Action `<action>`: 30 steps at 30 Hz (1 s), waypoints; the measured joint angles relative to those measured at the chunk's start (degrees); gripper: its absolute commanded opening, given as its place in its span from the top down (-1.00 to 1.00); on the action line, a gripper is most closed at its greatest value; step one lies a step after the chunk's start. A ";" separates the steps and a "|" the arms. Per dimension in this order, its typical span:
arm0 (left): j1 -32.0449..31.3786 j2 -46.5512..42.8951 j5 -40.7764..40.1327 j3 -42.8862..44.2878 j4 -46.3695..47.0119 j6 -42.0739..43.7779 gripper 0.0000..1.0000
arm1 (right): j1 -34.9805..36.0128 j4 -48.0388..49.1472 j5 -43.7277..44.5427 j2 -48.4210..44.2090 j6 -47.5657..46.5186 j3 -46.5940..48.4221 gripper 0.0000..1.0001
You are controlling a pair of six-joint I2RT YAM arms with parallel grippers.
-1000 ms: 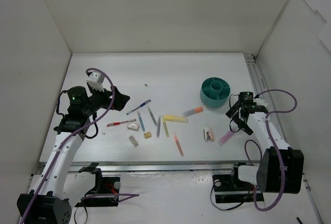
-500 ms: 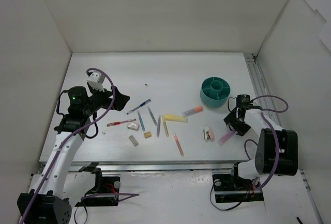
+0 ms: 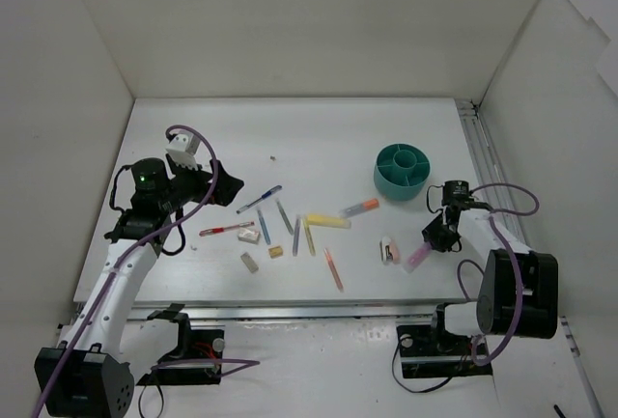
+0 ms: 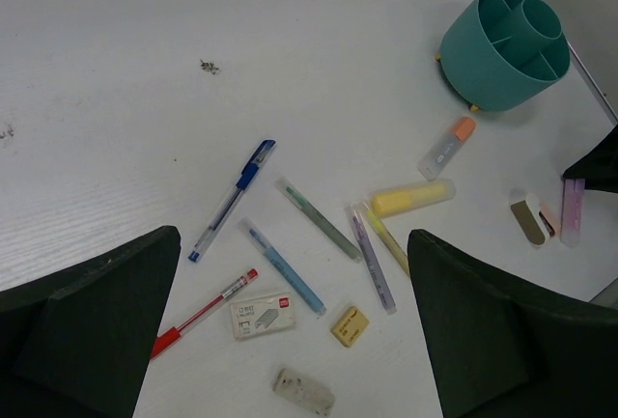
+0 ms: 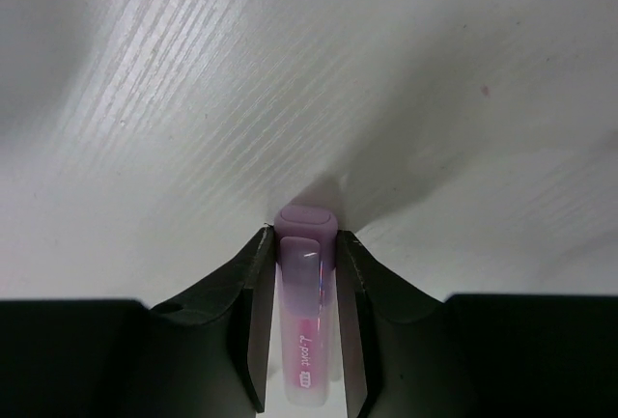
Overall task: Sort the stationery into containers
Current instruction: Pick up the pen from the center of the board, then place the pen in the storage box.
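The teal container [image 3: 391,186] [image 4: 483,75] stands at the right of the table. My right gripper [image 3: 435,237] [image 5: 306,236] is down at the table, shut on the cap end of a purple-pink marker [image 3: 417,257] [image 5: 307,341] that lies on the surface. The other stationery is spread over the middle: a blue pen [image 4: 232,201], a red pen [image 4: 203,314], a yellow marker [image 4: 412,198], an orange-capped marker [image 4: 447,147], a white eraser [image 4: 263,316] and a tan eraser [image 4: 350,326]. My left gripper [image 3: 224,189] [image 4: 292,237] hangs open above them, holding nothing.
A thin pink marker [image 3: 332,269] lies toward the front edge. A small white and pink item [image 3: 388,250] sits just left of the held marker. White walls close in the table on the left, back and right; a rail [image 3: 483,157] runs along the right side.
My right gripper has come down over the purple-pink marker and its jaws have closed from wide onto the cap. The left arm has barely shifted.
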 measured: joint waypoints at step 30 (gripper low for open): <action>-7.65 10.71 3.23 4.44 1.03 0.52 -0.99 | 20.28 54.66 38.23 10.08 -41.05 18.75 1.00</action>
